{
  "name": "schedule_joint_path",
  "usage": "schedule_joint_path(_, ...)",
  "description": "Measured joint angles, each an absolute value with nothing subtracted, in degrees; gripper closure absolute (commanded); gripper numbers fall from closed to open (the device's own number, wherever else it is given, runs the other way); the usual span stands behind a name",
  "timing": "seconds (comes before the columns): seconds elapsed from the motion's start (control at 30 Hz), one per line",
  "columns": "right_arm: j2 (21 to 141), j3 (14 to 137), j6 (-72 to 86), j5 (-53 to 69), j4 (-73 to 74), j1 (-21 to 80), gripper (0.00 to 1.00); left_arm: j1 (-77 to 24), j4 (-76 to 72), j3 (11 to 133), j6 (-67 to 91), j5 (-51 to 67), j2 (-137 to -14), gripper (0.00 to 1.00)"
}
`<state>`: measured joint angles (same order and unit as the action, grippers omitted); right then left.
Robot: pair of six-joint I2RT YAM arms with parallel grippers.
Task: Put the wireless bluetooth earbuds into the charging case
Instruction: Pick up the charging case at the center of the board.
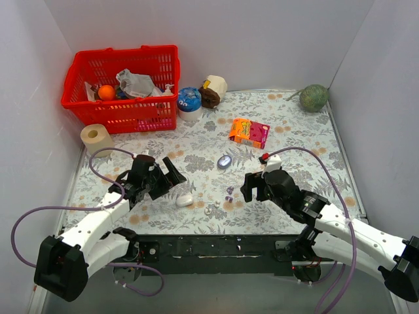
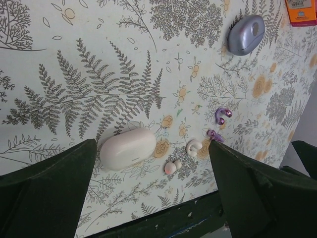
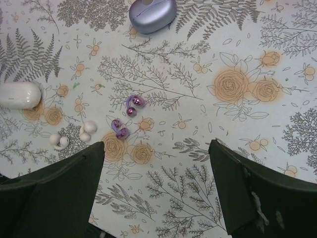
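A shut white charging case [image 1: 184, 199] lies near the table's front, left of centre. A shut purple case [image 1: 224, 161] lies further back. Two white earbuds [image 2: 194, 146] [image 2: 172, 166] lie loose just right of the white case. Two purple earbuds [image 3: 133, 104] [image 3: 119, 128] lie loose a little further right. My left gripper [image 1: 169, 178] is open and empty above the white case [image 2: 128, 148]. My right gripper [image 1: 252, 186] is open and empty, hovering right of the purple earbuds [image 1: 230, 193]. In the right wrist view the gripper [image 3: 156, 144] is over bare cloth.
A red basket [image 1: 124, 88] of items stands at the back left, with a tape roll [image 1: 97, 137] in front of it. A blue-lidded tub [image 1: 190, 101], an orange box [image 1: 249, 132] and a green ball [image 1: 314, 98] sit further back. The table's dark front edge [image 2: 163, 218] is close.
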<state>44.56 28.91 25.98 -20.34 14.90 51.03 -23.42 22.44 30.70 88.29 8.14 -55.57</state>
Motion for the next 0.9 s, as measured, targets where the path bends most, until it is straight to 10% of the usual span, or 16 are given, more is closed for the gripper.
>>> schedule_joint_path(0.37, 45.74, 27.20, 25.93, -15.62, 13.26, 51.03, 0.08, -29.26, 28.40, 29.50, 97.67, 0.01, -42.11, 0.02)
schedule_joint_path(0.9, 45.93, 27.22, 25.30, -12.58, 13.21, 51.03, 0.09, -48.66, 43.11, 37.32, 113.01, -18.46, -60.71, 0.02)
